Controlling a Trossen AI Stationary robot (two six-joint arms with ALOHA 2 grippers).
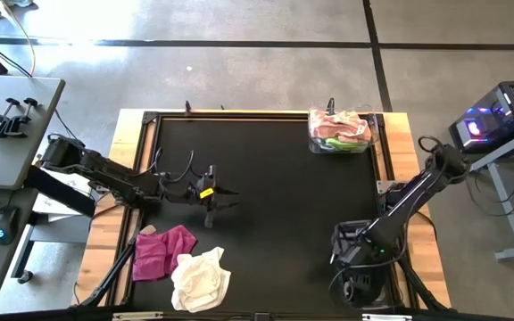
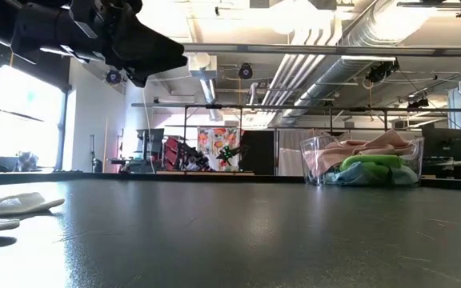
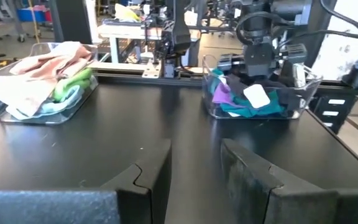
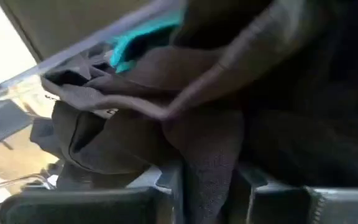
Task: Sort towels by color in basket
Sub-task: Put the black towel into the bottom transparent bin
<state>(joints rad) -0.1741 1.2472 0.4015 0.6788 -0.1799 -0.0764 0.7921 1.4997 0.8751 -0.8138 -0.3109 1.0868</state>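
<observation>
My left gripper (image 1: 211, 193) hangs level above the mat's left half, open, with nothing between its fingers (image 3: 194, 168). A magenta towel (image 1: 161, 251) and a cream towel (image 1: 200, 278) lie crumpled on the mat near the front edge. The cream towel (image 2: 6, 210) also shows in the low view. A clear basket (image 1: 342, 132) at the far right holds peach-pink and lime green towels. My right gripper (image 1: 360, 257) points down into a second clear basket (image 3: 253, 102) at the near right. That basket holds purple and teal towels. A black towel (image 4: 123, 130) runs between the right gripper's fingers. My right gripper (image 4: 207, 186) comes steeply from above with a bunched part of the black towel (image 4: 209, 158) between its two fingers. How many layers it has, I cannot tell. The remainder of the towel spreads slack below the fingers, inside the basket beside a teal towel (image 4: 138, 40).
The far basket (image 2: 362, 160) stands at the mat's back right corner. A wooden frame (image 1: 123, 169) borders the black mat. A desk with a mouse (image 1: 3, 223) stands left of the table and a lit computer case (image 1: 498, 116) to the right.
</observation>
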